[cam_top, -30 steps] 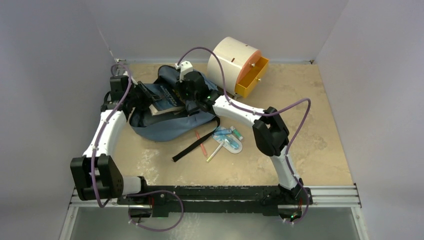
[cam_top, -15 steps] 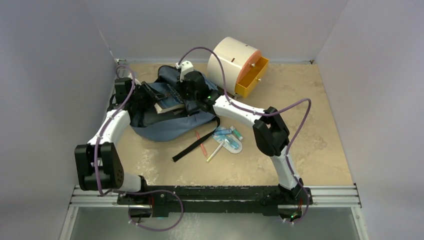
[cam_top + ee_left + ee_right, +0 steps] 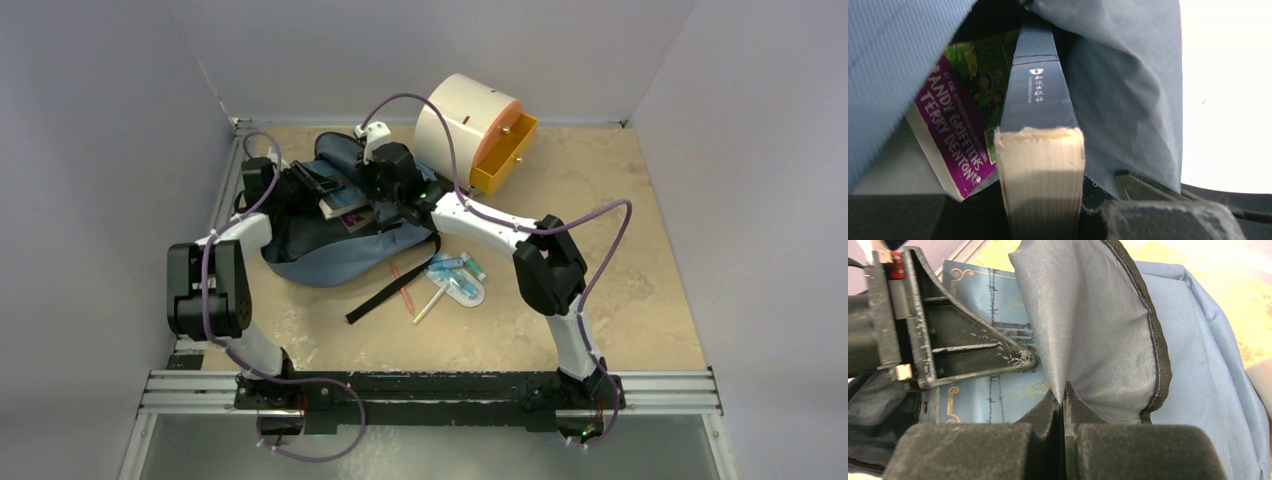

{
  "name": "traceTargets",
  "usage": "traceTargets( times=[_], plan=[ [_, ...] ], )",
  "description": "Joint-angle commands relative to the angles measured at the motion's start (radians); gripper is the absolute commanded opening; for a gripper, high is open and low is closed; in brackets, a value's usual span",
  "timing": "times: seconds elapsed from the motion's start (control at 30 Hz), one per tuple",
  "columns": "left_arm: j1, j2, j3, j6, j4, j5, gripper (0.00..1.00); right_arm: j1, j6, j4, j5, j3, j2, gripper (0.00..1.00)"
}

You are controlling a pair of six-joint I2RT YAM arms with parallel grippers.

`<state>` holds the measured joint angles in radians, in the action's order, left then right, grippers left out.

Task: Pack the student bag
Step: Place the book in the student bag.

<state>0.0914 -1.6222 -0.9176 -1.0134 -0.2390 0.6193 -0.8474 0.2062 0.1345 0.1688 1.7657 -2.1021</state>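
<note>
**Book Held at Mouth of Student Bag**

The student bag (image 3: 335,258) lay slumped at the back left of the counter (image 3: 600,250), its mouth open towards the left arm. The left jaws were clamped part-way closed on a thick blue book (image 3: 1040,100), cover up, its far end already under the bag's fabric. Just beside it, inside the bag, lay a purple-spined paperback (image 3: 953,130). The right jaws were pressed fully together on a fold of the bag's grey lining at the black-trimmed edge, holding the flap raised. A black strap (image 3: 390,285) trailed from the bag across the counter. Near it sat a clear pouch (image 3: 455,280), a red pen (image 3: 402,285) and a pale pen (image 3: 430,305). Behind stood a cream round cabinet (image 3: 460,120) with its orange drawer (image 3: 500,155) pulled out.
</note>
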Motion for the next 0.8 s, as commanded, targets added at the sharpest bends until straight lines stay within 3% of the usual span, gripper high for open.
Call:
traceTargets(
  times=[0.0, 0.27, 0.57, 0.73, 0.77],
  plan=[
    [-0.003, -0.046, -0.045, -0.05, -0.25, 0.031, 0.0, 0.002, 0.027, 0.161, 0.01, 0.02, 0.106, 0.0],
    [-0.082, -0.134, -0.105, -0.036, -0.266, -0.053, 0.0, 0.002, 0.038, 0.162, 0.002, 0.021, 0.101, 0.0],
    [-0.197, -0.152, -0.106, -0.058, -0.23, -0.272, 0.0, 0.002, 0.075, 0.171, 0.013, 0.012, 0.098, 0.0],
    [-0.202, -0.218, -0.169, -0.037, -0.222, -0.239, 0.0, 0.002, 0.083, 0.168, 0.005, 0.01, 0.095, 0.0],
    [-0.203, -0.237, -0.19, -0.018, -0.208, -0.223, 0.07, 0.003, 0.084, 0.167, 0.009, 0.009, 0.096, 0.0]
  ],
)
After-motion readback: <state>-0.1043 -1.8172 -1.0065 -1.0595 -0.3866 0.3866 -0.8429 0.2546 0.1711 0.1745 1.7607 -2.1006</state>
